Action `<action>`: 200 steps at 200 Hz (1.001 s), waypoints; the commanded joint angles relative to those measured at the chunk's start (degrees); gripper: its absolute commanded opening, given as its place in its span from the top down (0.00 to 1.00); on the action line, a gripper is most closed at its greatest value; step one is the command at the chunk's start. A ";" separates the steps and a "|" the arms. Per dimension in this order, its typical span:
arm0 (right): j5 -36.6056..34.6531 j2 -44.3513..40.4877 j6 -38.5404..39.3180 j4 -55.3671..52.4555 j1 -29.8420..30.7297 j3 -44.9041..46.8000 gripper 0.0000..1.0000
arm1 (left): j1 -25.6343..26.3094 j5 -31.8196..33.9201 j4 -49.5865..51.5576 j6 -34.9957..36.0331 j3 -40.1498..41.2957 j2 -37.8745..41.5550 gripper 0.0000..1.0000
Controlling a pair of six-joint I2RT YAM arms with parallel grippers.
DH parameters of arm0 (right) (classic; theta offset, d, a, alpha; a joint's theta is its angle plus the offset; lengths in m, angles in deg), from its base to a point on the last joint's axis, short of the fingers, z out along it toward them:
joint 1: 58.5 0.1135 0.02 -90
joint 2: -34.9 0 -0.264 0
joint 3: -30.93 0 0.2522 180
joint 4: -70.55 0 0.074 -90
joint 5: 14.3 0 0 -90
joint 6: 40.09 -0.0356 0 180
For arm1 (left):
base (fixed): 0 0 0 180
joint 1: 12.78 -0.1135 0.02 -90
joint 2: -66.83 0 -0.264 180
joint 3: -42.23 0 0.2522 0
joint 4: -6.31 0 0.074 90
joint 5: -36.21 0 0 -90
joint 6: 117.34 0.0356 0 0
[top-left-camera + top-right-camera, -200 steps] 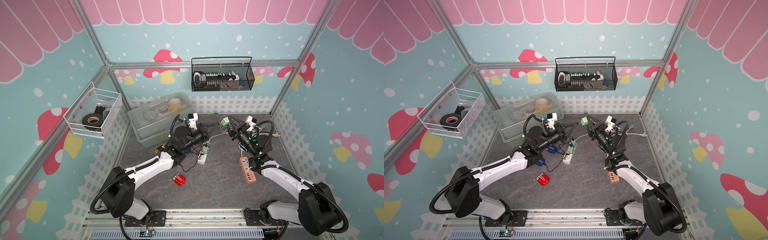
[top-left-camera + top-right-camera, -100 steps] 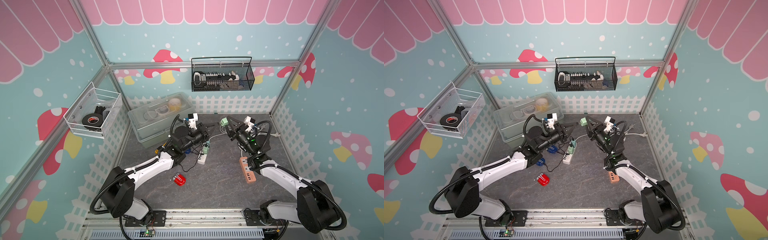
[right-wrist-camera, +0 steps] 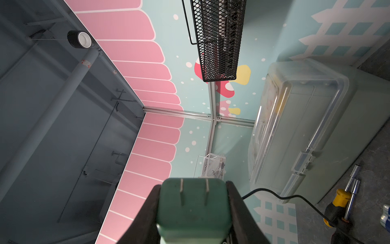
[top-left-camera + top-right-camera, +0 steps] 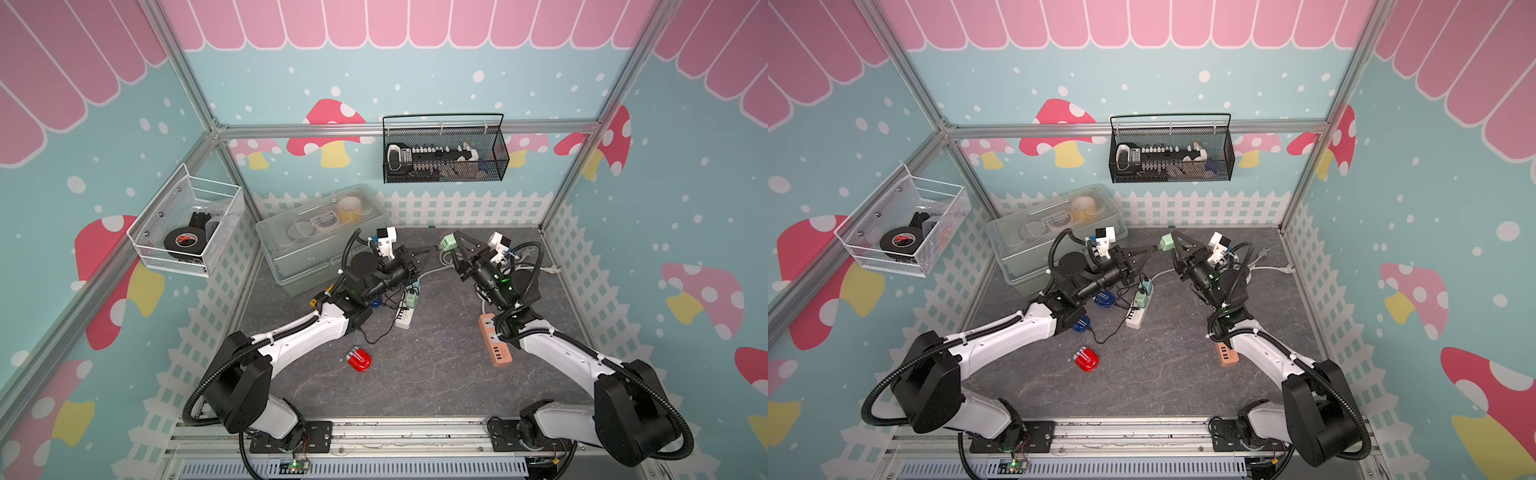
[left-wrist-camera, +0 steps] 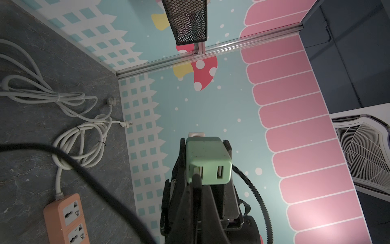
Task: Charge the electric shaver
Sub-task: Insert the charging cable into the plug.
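Firstly, containers: black mesh basket (image 4: 444, 176) on the back wall, holding a dark strip with white pieces, unidentifiable. White wire basket (image 4: 149, 245): black tape roll (image 4: 183, 241). Clear lidded box (image 4: 291, 266) on the counter (image 4: 436, 374): yellowish roll (image 4: 348, 205), remainder blurred. Right fingers (image 3: 147, 211) clamp the green adapter (image 5: 207, 160), held aloft. Left fingers (image 4: 415, 257) pinch the cable plug (image 5: 197, 179) at its port. Blue items (image 4: 1104, 298) half hidden under the left arm (image 4: 299, 336); red device (image 4: 359, 359) on the counter. Which is the shaver cannot be told.
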 commanded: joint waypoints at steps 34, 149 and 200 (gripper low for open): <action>2.09 1.32 -0.20 2.83 1.14 -1.03 0.97 | 0.01 -0.80 -0.81 -0.98 -0.95 0.17 1.00; -2.26 2.44 -1.38 4.14 3.55 -2.80 1.00 | -0.28 2.06 2.12 -1.10 -2.03 -1.78 1.00; 0.43 1.73 -0.95 -3.57 5.16 -6.21 1.00 | 0.03 1.98 4.32 -0.22 -5.45 -4.84 1.00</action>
